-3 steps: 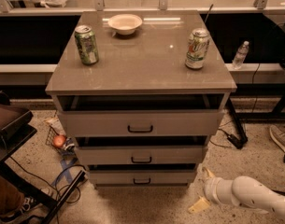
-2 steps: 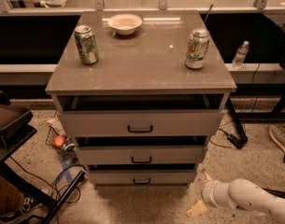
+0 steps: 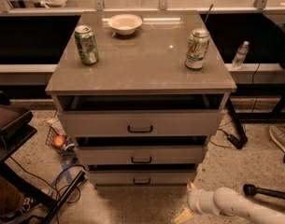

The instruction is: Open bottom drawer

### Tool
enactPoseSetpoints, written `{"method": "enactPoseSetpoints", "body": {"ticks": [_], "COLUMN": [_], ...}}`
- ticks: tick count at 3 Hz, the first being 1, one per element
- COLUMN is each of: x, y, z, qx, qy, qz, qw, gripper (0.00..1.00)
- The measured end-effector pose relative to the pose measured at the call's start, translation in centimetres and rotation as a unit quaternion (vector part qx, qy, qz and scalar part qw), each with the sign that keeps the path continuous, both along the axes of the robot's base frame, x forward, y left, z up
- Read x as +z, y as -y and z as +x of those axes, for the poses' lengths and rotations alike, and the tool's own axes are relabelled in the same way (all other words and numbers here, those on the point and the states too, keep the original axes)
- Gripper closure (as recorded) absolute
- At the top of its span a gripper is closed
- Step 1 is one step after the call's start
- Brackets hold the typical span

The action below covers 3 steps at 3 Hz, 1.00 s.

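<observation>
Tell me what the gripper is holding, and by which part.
Nothing. The gripper hangs open low beside the bottom drawer, apart from its handle.

— On the table [image 3: 142,66]?
— Bowl [image 3: 125,23] at back; left can [image 3: 86,45] and right can [image 3: 197,48] nearer front.
— Bottom drawer [image 3: 142,177]?
— Lowest of three, below.
— Gripper [image 3: 187,202]?
— Near floor, right of and before bottom drawer, apart.

hand [image 3: 188,202] low beside the cabinet's [image 3: 142,66] right foot, arm [image 3: 247,210] cut by bottom edge, bottom drawer [image 3: 142,177] interior hidden
</observation>
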State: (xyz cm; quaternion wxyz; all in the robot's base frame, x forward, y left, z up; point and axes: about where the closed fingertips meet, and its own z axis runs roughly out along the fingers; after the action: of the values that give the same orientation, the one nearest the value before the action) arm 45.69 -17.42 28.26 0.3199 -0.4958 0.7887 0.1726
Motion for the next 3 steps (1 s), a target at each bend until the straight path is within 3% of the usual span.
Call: {"method": "enactPoseSetpoints", "body": {"ticks": [1,3], "x": [-3.8,-6.4], "y": [-2.2,-4.1], "z": [0.5,4.9], "qx": [0.018,0.041], "qy": [-0.002,0.017], "qz": [0.028,0.042], "qw": [0.9994,0.9981], "gripper": [0.0,0.0]}}
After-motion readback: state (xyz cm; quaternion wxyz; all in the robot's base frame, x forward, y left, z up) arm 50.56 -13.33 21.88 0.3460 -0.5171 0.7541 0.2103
